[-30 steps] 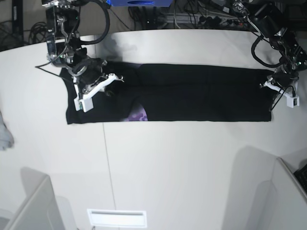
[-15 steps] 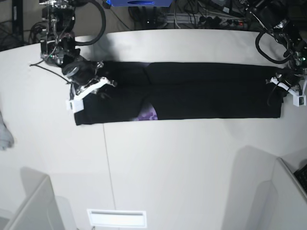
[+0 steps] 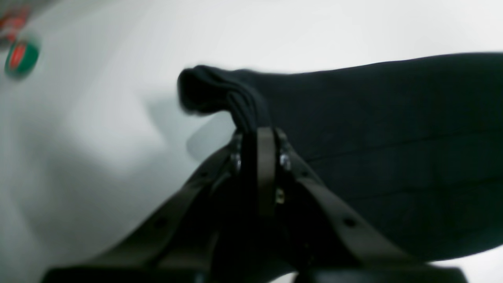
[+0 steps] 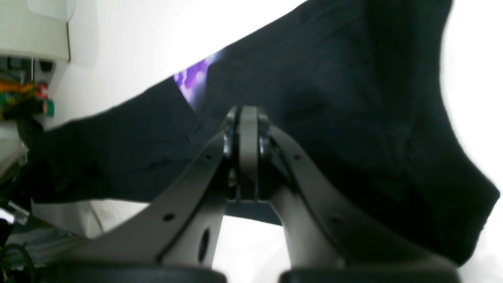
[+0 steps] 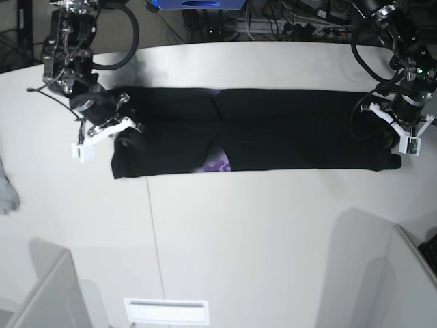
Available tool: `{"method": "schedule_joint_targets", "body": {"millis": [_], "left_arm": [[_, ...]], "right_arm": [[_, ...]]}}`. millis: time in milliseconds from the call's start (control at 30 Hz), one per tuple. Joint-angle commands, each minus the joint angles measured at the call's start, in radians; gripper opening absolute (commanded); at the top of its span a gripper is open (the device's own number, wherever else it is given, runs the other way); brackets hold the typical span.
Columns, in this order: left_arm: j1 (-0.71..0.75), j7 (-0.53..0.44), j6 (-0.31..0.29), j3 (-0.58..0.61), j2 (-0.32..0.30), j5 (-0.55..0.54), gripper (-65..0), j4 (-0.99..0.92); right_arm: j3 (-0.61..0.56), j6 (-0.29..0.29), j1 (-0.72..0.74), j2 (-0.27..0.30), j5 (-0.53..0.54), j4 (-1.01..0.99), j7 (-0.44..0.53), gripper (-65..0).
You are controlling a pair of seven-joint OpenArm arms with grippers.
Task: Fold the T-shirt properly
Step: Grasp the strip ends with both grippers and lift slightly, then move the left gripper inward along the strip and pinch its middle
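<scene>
the shirt [image 5: 273, 130] lies as a long band across the far half of the table [image 5: 259, 232], an arm at each end; the near half is open; a grey cloth [image 5: 5, 191] sits at the left edge; cables [image 5: 287, 24] crowd behind.

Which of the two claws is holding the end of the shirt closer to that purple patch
The right claw, at the base view's left end of the T-shirt. The purple patch peeks out nearer it; the left claw pinches the opposite end.
</scene>
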Motion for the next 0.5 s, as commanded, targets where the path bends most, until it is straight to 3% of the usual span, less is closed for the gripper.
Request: {"method": "schedule_joint_targets", "body": {"millis": [0,233,367,467], "left_arm": [[0.005,-0.021,0.003,0.016,-0.004,-0.011,-65.0,0.028],[0.032,-0.020,0.003,0.127,0.056,-0.009,-65.0,0.091],[0.051,-0.020,0.086,0.237,0.058,-0.009,-65.0,0.108],[0.058,-0.020,0.104,0.302,0.059,-0.014,-65.0,0.111]], "right_arm": [[0.012,0.008,0.010,0.008,0.012,0.016,0.016,-65.0],[0.012,0.008,0.010,0.009,0.010,0.014,0.016,-65.0],[0.012,0.008,0.012,0.011,0.010,0.014,0.016,-65.0],[0.012,0.008,0.012,0.011,0.010,0.014,0.016,-65.0]]}}
